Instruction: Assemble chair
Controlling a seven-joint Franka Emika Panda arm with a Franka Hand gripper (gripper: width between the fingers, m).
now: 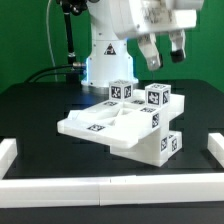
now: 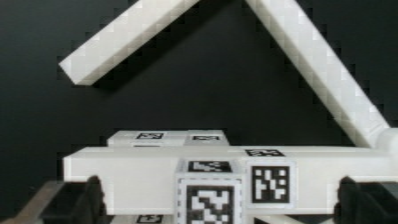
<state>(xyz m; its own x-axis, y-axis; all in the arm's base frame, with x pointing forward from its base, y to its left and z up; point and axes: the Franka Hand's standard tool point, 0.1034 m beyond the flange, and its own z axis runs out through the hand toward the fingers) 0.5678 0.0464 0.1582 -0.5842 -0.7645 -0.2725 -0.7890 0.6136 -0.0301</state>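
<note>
The chair (image 1: 115, 122) is a partly joined group of matte-white tagged parts in the middle of the black table. It has a flat slab low at the exterior view's left, two cube-ended pieces (image 1: 123, 92) standing up behind, and a blocky part (image 1: 160, 142) at the front right. My gripper (image 1: 165, 58) hangs above it, toward the exterior view's right, open and empty. In the wrist view the chair's tagged parts (image 2: 214, 165) lie below between my dark fingers (image 2: 68, 200), which stand wide apart and do not touch them.
Plain white border rails frame the table at the exterior view's left (image 1: 8, 155), front (image 1: 100, 187) and right (image 1: 214, 150). Two rails meet at a corner in the wrist view (image 2: 311, 60). The robot base (image 1: 105, 55) stands behind the chair.
</note>
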